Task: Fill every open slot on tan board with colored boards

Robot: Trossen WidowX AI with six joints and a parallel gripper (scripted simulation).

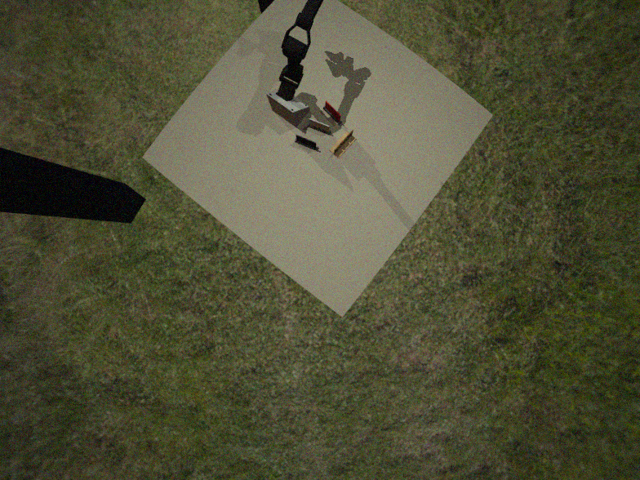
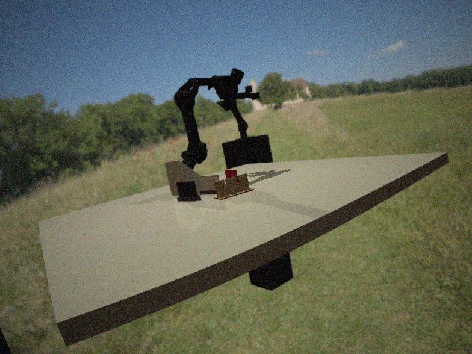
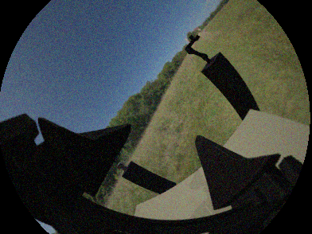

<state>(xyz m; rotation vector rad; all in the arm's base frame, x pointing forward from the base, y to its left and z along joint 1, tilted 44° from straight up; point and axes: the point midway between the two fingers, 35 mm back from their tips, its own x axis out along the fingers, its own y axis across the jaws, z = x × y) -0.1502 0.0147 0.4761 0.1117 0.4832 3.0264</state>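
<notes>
Tan board point(image 1: 343, 144) point(image 2: 232, 185) standing on table point(image 1: 320, 216) point(image 2: 164, 247) point(image 3: 274, 135), long axis lower left to upper right in top and exterior views, notches up. Gripper point(image 2: 254, 92) point(image 3: 164, 133) well above, fingers spread wide, nothing held.

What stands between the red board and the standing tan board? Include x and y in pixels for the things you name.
Nothing visible stands directly between the red board point(image 1: 332, 112) point(image 2: 230, 174) and the tan board point(image 1: 344, 143) point(image 2: 232, 185). The small gray board point(image 1: 319, 126) point(image 2: 209, 183) sits beside that path, its near end close to it, so a wide swing that way might clip it.
</notes>
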